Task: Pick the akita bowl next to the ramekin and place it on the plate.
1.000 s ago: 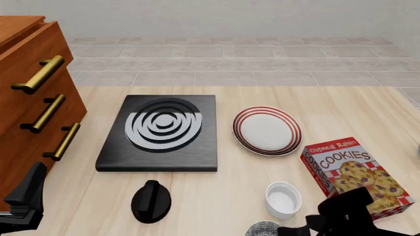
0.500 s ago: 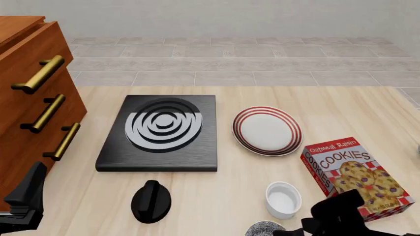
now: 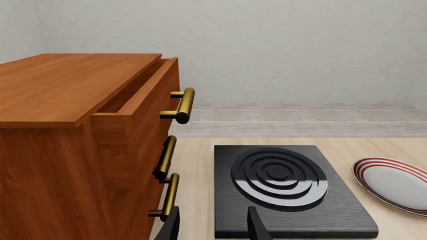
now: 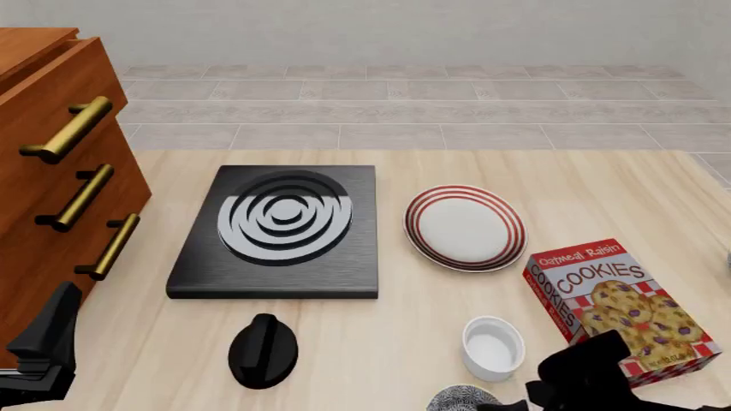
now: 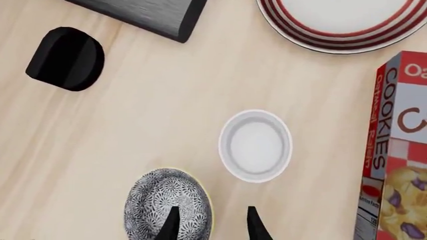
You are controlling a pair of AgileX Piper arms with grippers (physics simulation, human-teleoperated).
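The akita bowl (image 5: pixel 163 200), dark with a fine white pattern, sits on the table beside the white ramekin (image 5: pixel 256 145). My right gripper (image 5: pixel 212 224) hangs open above it. One finger is over the bowl and the other is outside its rim, on the ramekin's side. In the front view the bowl (image 4: pixel 460 399) is cut by the near edge, left of my right arm (image 4: pixel 585 377), with the ramekin (image 4: pixel 494 347) just beyond. The red-ringed plate (image 4: pixel 465 228) lies farther back. My left gripper (image 3: pixel 212 230) is open and holds nothing, near the cabinet.
A black stove burner (image 4: pixel 280 227) lies left of the plate, with a black knob (image 4: pixel 264 350) in front of it. A cookies box (image 4: pixel 622 308) stands right of the ramekin. A wooden drawer cabinet (image 4: pixel 57 171) with brass handles fills the left side.
My right arm has shifted a little to the left over the bowl. The left arm and all objects have stayed put.
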